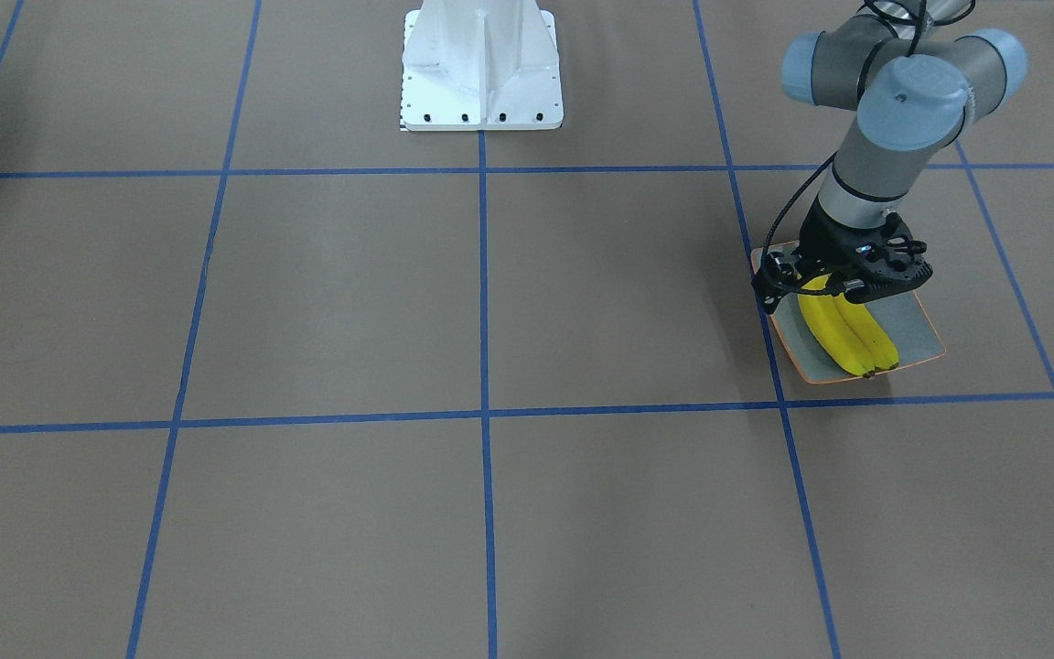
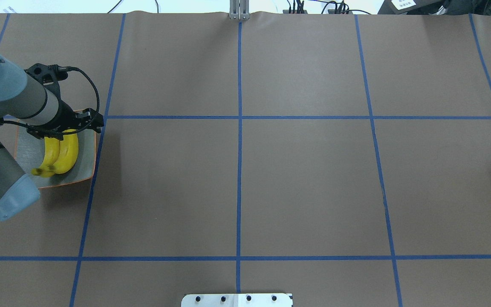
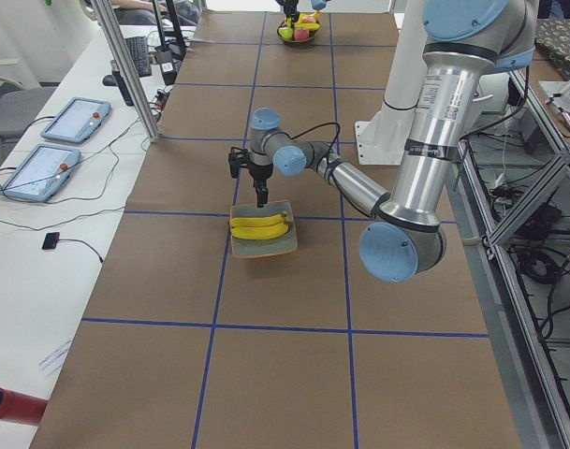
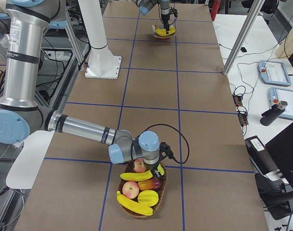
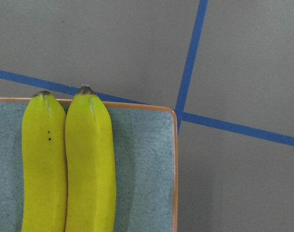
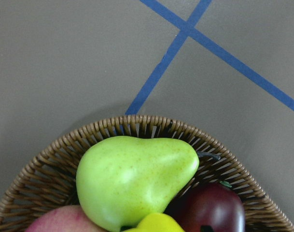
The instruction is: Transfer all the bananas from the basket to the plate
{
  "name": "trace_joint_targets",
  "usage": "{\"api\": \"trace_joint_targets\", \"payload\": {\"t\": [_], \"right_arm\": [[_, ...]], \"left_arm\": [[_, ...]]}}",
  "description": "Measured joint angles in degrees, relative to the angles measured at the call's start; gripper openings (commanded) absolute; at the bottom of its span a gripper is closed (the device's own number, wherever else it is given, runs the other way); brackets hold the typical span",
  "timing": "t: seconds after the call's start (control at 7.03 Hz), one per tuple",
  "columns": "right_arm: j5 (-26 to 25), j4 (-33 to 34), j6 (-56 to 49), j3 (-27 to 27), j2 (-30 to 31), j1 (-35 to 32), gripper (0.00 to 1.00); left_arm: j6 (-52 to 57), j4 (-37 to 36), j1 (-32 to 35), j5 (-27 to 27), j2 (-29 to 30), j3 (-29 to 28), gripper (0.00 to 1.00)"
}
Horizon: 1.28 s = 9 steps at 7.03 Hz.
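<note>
A banana sits closest under my right pincer (image 4: pixel 154 167), in the basket (image 6: pixel 137 123) with the other basket banana (image 4: pixel 136 176). Two plated bananas (image 5: pixel 67 164) lie on the plate (image 5: pixel 142 164) beneath my left pincer (image 1: pixel 841 291). Both grips are empty. Risk: I pinch the pear instead.

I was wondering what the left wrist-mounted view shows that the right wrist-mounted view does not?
Only the left wrist view: two bananas side by side on the plate, their dark tips at its rim. Only the right wrist view: a wicker basket holding a green pear and a dark red fruit. Both: the brown table crossed by blue tape lines.
</note>
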<state>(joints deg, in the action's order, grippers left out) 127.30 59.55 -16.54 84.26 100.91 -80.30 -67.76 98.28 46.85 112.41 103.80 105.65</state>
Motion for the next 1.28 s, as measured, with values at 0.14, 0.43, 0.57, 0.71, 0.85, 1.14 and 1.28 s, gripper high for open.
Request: {"api": "trace_joint_targets", "payload": {"t": [0.14,0.43,0.57,0.71,0.85,1.14,1.28], "right_arm": [[0.14,-0.05,0.01,0.03,0.14,-0.02,0.00],[0.22,-0.12,-0.04,0.43,0.42,-0.08,0.00],[0.27,-0.08,-0.06,1.15,0.60,-0.19,0.00],[0.38,0.15,-0.07,2.28,0.86,-0.51,0.00],[0.64,0.46,-0.07,3.23,1.07,-1.22,0.00],[1.47,0.73,-0.17,4.13,1.19,-3.44,0.00],[2.16,1.12,-0.27,4.62,1.13,-5.05,0.00]], "left_arm": [[0.00,0.02,0.00,0.00,0.00,0.00,1.00],[0.00,-0.01,-0.01,0.00,0.00,0.00,1.00],[0.00,-0.01,-0.01,0.00,0.00,0.00,1.00],[0.00,-0.02,-0.01,0.00,0.00,0.00,1.00],[0.00,-0.02,-0.01,0.00,0.00,0.00,1.00],[-0.06,0.04,-0.19,0.00,0.04,0.00,1.00],[-0.08,0.06,-0.34,0.00,0.04,0.00,1.00]]}}
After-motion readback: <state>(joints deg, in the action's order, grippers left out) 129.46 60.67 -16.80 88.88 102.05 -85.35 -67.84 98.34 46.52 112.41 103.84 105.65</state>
